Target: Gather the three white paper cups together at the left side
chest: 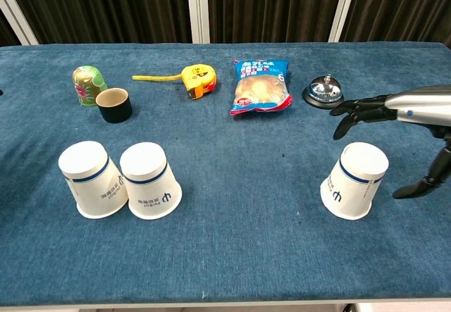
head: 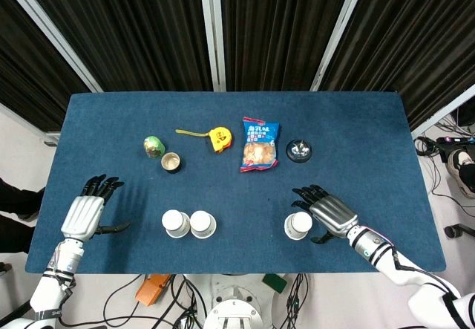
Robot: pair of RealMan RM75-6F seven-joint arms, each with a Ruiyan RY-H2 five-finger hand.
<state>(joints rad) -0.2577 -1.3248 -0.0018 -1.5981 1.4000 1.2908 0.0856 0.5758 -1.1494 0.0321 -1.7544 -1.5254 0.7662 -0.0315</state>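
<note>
On the blue table (head: 356, 136), two upside-down white paper cups stand side by side near the front edge on the left: the left cup (head: 175, 223) (chest: 92, 178) and the middle cup (head: 202, 224) (chest: 149, 179), touching or nearly so. The third cup (head: 297, 226) (chest: 354, 179), also inverted, stands alone well to the right of them.

The right hand (head: 331, 214) (chest: 394, 122) sits just beside that lone cup, on its right. Its fingers (chest: 356, 109) are spread and reach past the cup's far side, while the thumb (chest: 423, 182) hangs by the near side, so the cup lies in the open span without being gripped; contact cannot be confirmed.

The left hand (head: 87, 212) hovers over the table's left edge with fingers apart, holding nothing, and is apart from the pair of cups.

Farther back lie a green doll (head: 153, 146), a small dark cup (head: 171, 163), a yellow tape measure (head: 218, 137), a snack bag (head: 259, 145) and a service bell (head: 299, 150).
</note>
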